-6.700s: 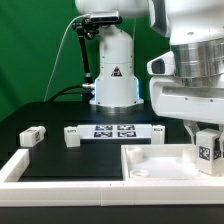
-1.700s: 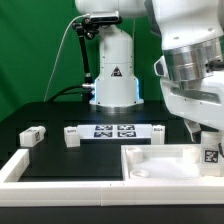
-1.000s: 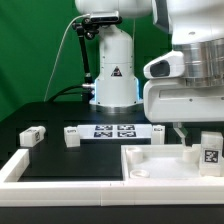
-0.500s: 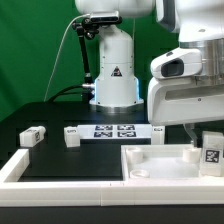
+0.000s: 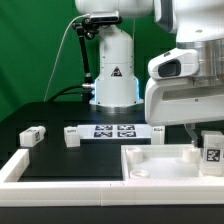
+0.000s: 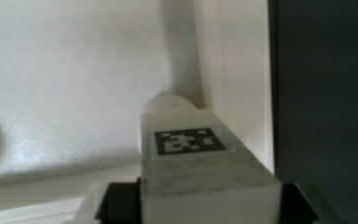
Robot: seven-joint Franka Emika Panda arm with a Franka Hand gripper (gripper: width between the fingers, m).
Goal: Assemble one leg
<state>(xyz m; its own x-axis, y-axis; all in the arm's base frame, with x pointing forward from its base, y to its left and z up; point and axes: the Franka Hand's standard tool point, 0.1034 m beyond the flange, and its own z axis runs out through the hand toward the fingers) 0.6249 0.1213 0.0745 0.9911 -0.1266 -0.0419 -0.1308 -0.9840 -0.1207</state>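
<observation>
The leg (image 5: pixel 210 150), a chunky white block with a square tag, stands upright at the right corner of the large flat white rimmed piece (image 5: pixel 150 162). My gripper (image 5: pixel 200 136) comes down on it from above, with the big hand filling the exterior view's right. In the wrist view the leg (image 6: pixel 194 150) lies between my dark fingers (image 6: pixel 123 200), which sit flush against both its sides. My gripper (image 6: pixel 202 200) is shut on it. The flat piece's white surface and rim show behind it.
Three more tagged legs lie on the black table: one at the left (image 5: pixel 31 136), one (image 5: pixel 71 136) beside the marker board (image 5: pixel 113 130), and one (image 5: pixel 158 131) at its right end. A white raised border (image 5: pixel 60 172) runs along the front. The robot base (image 5: pixel 113 85) stands behind.
The hand has turned about its axis over the leg since 1.7 s ago. In the last half second almost nothing has moved. The leg has stayed at the corner.
</observation>
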